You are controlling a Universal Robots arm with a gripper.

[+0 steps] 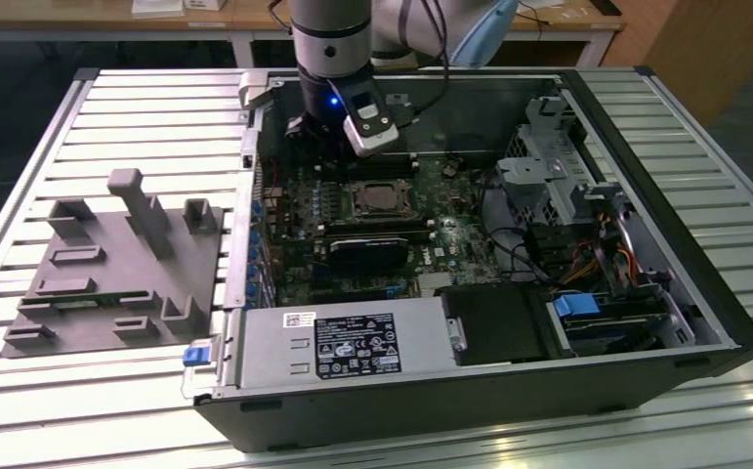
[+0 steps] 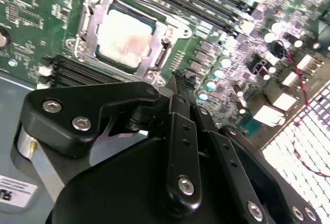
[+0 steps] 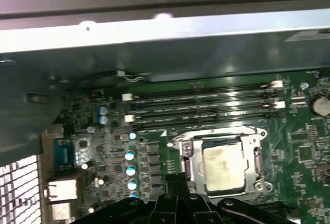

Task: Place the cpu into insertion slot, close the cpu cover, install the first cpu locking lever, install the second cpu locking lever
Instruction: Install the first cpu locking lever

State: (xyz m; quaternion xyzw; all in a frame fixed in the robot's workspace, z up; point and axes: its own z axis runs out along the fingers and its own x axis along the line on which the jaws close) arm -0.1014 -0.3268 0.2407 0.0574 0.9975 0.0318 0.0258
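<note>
Grey moulded fixtures (image 1: 115,264) lie on the slatted worktop (image 1: 37,410), well off to the exterior view's left of our pincer (image 2: 181,78), whose fingertips we see pressed together on nothing. Just beyond those tips the cpu (image 2: 124,36) sits flat in the insertion slot (image 2: 161,56), the cpu cover (image 2: 90,26) lying down around it; we judge it light, stiff and fragile, best taken by its edges.
</note>
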